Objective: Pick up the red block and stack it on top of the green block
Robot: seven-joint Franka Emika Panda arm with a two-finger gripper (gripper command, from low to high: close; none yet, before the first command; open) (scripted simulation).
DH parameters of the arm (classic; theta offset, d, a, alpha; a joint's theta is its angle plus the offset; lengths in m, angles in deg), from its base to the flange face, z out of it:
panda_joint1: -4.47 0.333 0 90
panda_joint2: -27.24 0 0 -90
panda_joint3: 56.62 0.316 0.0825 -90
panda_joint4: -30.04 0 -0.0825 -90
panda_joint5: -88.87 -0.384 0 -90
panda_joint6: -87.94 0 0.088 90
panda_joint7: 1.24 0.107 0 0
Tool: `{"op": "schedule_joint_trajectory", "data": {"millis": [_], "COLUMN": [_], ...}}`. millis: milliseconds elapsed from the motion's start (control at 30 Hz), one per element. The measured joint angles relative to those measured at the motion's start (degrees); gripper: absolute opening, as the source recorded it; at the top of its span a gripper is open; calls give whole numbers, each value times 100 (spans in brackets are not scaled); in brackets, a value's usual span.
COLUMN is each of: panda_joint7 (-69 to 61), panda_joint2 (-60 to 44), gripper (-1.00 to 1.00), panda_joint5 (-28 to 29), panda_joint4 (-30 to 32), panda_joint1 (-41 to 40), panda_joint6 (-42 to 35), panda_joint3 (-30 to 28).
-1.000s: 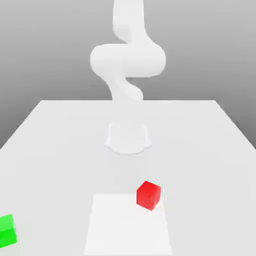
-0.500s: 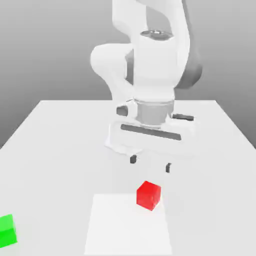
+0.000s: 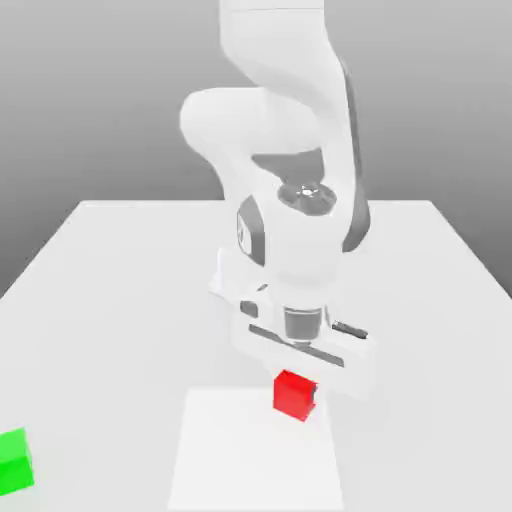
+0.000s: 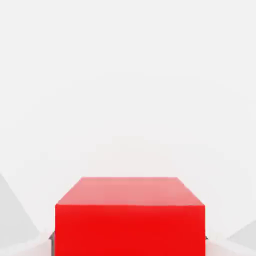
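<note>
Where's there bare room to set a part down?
Exterior view: table between green block and white square; the square's near part; table right of the square. Crowded: the square's far right corner, with red block, claw closed on it and arm above.

Plain red block (image 3: 292, 395), green block (image 3: 14, 463)

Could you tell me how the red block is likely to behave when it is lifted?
The red block will probably stay stiff, given its crisp, straight edges. Its flat faces suggest it shouldn't roll, and its compact, cube-like shape makes tipping seem unlikely if set down level.
</note>
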Motion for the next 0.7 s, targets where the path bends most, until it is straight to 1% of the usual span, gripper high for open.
{"op": "schedule_joint_trajectory", "data": {"millis": [67,200,267,367,433,533,700], "panda_joint7": [-107,-622,-853,-1079,-1243,-1454,-1637], "panda_joint2": [165,777,1099,1559,1534,1272,718], "gripper": [-100,-100,-100,-100,-100,-100,-100], "panda_joint5": [-158,-884,-1206,-1509,-1697,-1900,-1976], "panda_joint4": [19,103,152,234,-16,-594,-1631], "panda_joint1": [-112,-293,-225,-109,-250,-760,-1547], "panda_joint6": [-139,-647,-917,-1307,-1524,-1828,-2316], "panda_joint3": [157,543,584,525,360,99,-345]}}
